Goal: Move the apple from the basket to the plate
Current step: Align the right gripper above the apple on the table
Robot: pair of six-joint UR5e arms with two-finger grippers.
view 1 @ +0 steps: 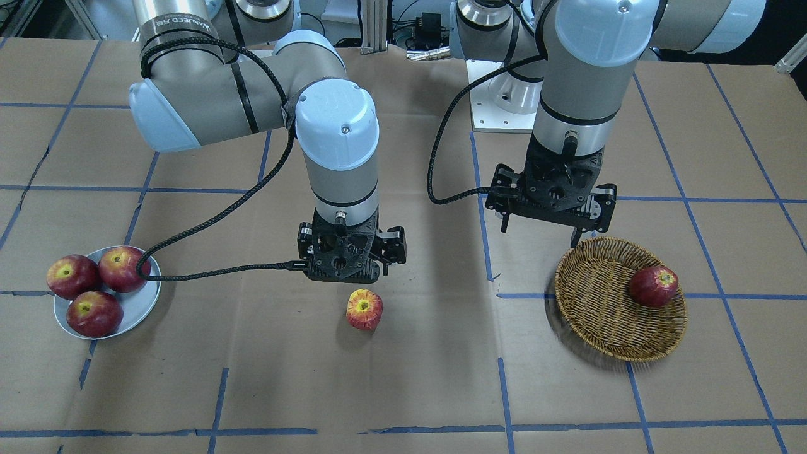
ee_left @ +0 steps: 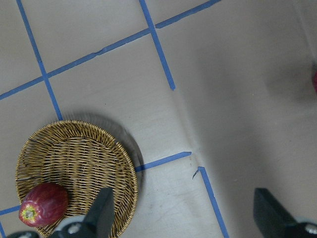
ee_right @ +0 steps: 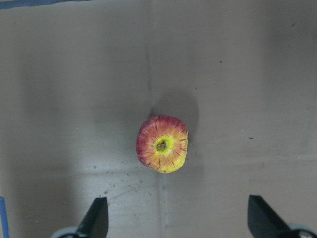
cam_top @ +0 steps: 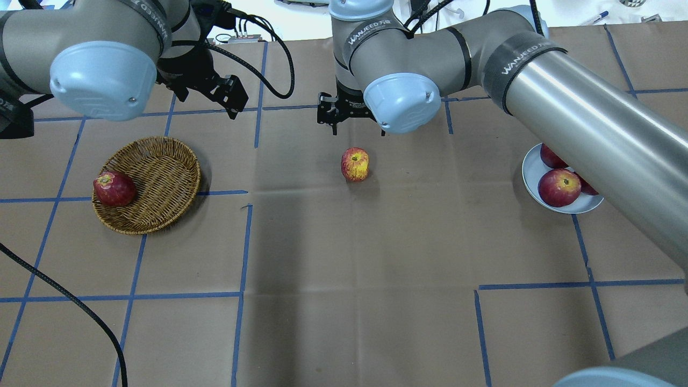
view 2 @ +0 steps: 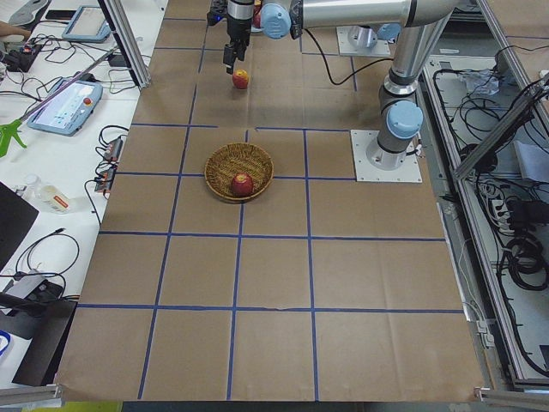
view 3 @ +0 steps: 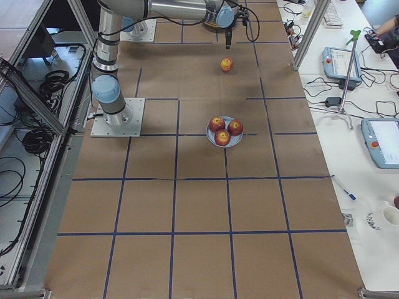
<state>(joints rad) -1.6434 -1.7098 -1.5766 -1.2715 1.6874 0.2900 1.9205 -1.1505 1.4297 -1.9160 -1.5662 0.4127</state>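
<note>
The apple sits stem-up on the table between basket and plate, just under the right gripper, which is wide open and empty. The left gripper, also open, is farther off, by the basket.

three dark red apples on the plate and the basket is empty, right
No, the basket is not empty: it holds one dark red apple, as the exterior front-facing view shows. The plate does carry three dark red apples.
</note>
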